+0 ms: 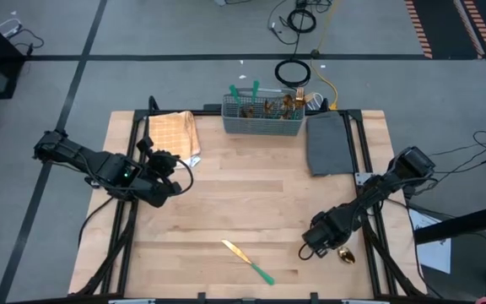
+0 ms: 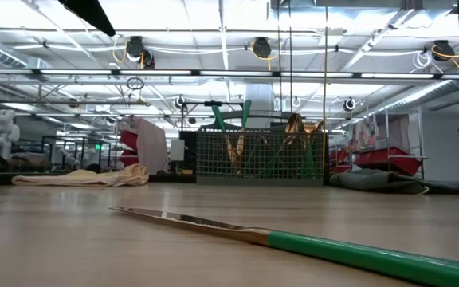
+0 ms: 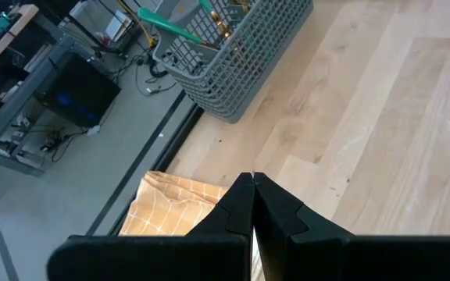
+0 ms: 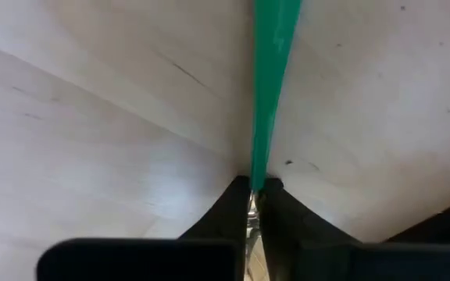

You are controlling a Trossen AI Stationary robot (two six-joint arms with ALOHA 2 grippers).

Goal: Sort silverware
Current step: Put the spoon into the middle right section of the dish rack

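Note:
A gold-bladed knife point(image 1: 247, 262) with a teal handle lies flat on the wood near the table's near edge; it fills the foreground of the low view, knife point(image 2: 213, 226). More silverware point(image 1: 264, 103) stands in the grey basket point(image 1: 262, 125) at the far edge. My right gripper point(image 1: 312, 247) is low over the table's near right part, shut on a teal-handled piece whose rounded gold head point(image 1: 345, 254) shows beside it. My left gripper point(image 3: 252, 187) is shut and hovers by the tan checked cloth point(image 1: 172, 135), touching nothing. My right gripper point(image 4: 252, 187) pinches the slim teal handle point(image 4: 259, 160) between its two fingertips. The handle runs straight on past the fingers, along their line, close over the wood. The fingers slant down from the table's right. Whether the piece rests on the table, I cannot tell.
A dark grey cloth point(image 1: 327, 142) lies right of the basket. The tan cloth point(image 3: 170, 204) sits at the far left corner. The middle of the wooden table point(image 1: 243, 194) is bare. Black frame rails run along both sides. Cables lie on the floor beyond the far edge.

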